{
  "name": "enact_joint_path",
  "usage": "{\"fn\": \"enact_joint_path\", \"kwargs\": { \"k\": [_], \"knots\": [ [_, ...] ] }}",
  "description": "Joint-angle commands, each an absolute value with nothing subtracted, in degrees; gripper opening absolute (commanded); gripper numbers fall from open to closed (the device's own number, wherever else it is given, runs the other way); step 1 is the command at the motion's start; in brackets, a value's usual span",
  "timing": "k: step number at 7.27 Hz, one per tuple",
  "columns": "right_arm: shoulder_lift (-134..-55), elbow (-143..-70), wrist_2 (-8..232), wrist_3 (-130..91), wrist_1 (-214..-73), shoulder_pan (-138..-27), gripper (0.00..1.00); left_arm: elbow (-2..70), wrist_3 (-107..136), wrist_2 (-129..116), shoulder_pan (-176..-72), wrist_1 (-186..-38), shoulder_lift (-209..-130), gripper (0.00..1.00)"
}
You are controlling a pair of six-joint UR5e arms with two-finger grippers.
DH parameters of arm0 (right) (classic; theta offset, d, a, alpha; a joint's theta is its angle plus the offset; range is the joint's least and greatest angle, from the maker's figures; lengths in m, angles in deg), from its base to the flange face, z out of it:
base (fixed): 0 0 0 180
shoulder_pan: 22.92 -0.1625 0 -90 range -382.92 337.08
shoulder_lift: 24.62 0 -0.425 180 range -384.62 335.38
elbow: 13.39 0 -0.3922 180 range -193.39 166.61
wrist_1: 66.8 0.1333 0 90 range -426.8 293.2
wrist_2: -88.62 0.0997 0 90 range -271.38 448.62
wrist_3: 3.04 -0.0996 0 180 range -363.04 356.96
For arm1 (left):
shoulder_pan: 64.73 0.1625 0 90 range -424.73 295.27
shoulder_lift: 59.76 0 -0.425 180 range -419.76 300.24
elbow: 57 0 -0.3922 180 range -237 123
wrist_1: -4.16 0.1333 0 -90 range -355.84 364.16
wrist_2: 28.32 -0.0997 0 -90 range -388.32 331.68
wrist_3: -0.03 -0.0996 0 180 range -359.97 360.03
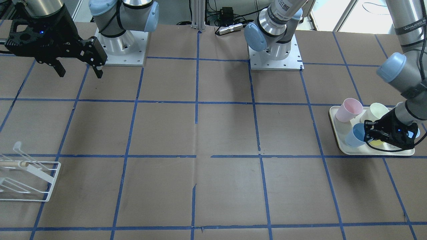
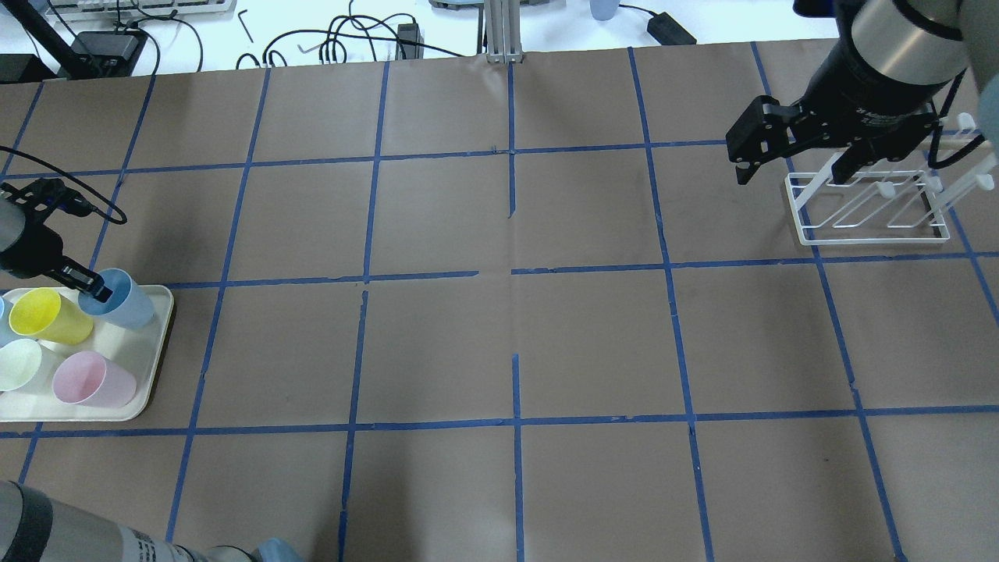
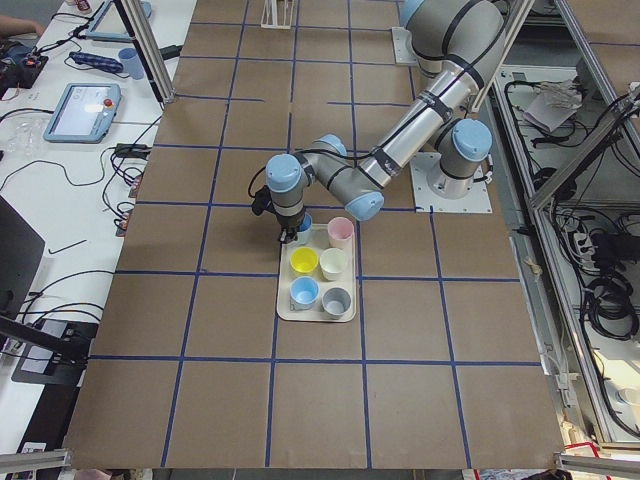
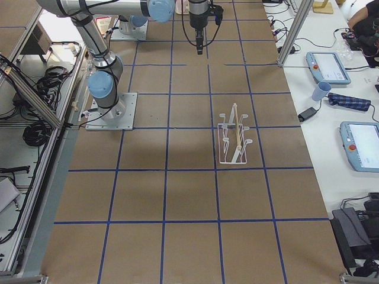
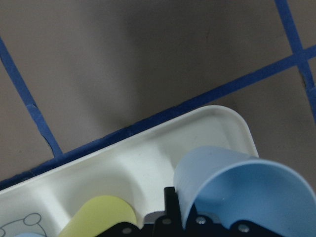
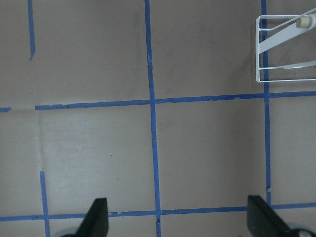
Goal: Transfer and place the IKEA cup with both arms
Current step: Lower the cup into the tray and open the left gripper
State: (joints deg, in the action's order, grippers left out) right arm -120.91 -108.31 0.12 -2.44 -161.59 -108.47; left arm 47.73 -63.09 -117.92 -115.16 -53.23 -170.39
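Observation:
The IKEA cup [image 2: 125,300], pale blue, stands in the far corner of a cream tray [image 2: 160,343] at the table's left end. It also shows in the front view [image 1: 354,135] and large in the left wrist view [image 5: 237,187]. My left gripper [image 2: 92,287] straddles its rim, one finger inside and one outside, shut on the wall. The cup still rests in the tray. My right gripper [image 2: 790,173] hangs open and empty above the table near a white wire rack [image 2: 870,207]. Its fingers [image 6: 98,219] stand wide apart.
The tray also holds a yellow cup [image 2: 48,316], a pale green cup [image 2: 19,363], a pink cup [image 2: 94,380], a brighter blue cup [image 3: 304,292] and a grey cup [image 3: 336,298]. Brown paper with blue tape lines covers the table. Arm bases stand at the robot's edge [image 1: 275,53].

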Motion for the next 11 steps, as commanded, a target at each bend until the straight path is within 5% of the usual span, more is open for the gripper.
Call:
{"fn": "enact_joint_path", "kwargs": {
  "k": [1,2,9,10,11],
  "knots": [
    [-119.12,-108.23,-0.24,-8.47,-164.96,-113.16,1.00,48.29,-63.25,-116.83,-114.74,-53.24,-170.85,0.40],
    [-118.59,-107.79,0.11,-8.75,-165.06,-113.62,1.00,48.12,-63.25,-116.74,-114.48,-53.24,-171.29,0.56],
    [-114.36,-102.34,0.38,-10.34,-165.15,-113.71,1.00,47.68,-62.29,-116.83,-114.47,-55.16,-170.85,0.59],
    [-114.36,-102.25,0.38,-10.34,-165.15,-113.71,1.00,47.59,-62.11,-116.65,-114.65,-57.00,-170.50,0.76],
    [-114.36,-102.25,0.46,-10.34,-165.15,-113.71,1.00,47.68,-62.11,-116.65,-114.65,-57.19,-170.59,0.80]
  ]
}}
